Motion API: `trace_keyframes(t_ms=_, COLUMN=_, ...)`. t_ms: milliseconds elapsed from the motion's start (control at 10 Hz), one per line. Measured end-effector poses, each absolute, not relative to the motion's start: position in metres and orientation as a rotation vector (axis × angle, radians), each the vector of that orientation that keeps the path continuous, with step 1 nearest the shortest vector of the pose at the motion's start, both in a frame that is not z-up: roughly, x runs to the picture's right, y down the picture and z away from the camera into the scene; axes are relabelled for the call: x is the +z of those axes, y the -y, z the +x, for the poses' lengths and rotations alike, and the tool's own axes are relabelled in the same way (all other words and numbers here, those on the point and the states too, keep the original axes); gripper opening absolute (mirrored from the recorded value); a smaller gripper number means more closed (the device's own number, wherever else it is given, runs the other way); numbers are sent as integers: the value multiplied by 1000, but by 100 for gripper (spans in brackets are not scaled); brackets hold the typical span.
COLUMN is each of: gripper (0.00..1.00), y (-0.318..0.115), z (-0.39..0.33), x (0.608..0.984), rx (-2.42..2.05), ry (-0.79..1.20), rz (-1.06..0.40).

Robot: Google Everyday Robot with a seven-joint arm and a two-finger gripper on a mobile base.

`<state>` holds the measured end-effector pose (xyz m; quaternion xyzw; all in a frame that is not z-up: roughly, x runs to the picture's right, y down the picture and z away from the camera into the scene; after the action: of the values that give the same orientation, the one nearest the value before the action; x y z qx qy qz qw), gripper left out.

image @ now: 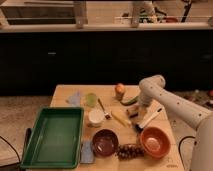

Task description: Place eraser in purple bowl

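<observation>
Progress looks early: the purple bowl (105, 142) near the front shows no eraser inside, the eraser (132, 112) lies farther back to its right, and the gripper (140, 106) hangs just over it, whether it holds anything impossible to tell.

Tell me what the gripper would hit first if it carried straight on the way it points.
Probably the eraser, lying on the table just below the gripper, which points down beside the white-handled brush. Depth is unclear, so it might touch bare table beside it instead.
</observation>
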<state>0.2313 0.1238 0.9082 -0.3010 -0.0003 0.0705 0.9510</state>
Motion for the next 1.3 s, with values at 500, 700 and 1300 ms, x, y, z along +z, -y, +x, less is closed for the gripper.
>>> trace_keyframes(t_ms=500, gripper=75, y=-130, z=231, x=916, rx=140, ry=6, rz=-639)
trace_keyframes(t_ms=700, gripper=53, y=-131, z=231, x=918, rx=138, ry=4, rz=-640)
trace_keyframes(t_ms=1300, gripper=1, y=-131, z=232, x=916, rx=124, ry=8, rz=-635)
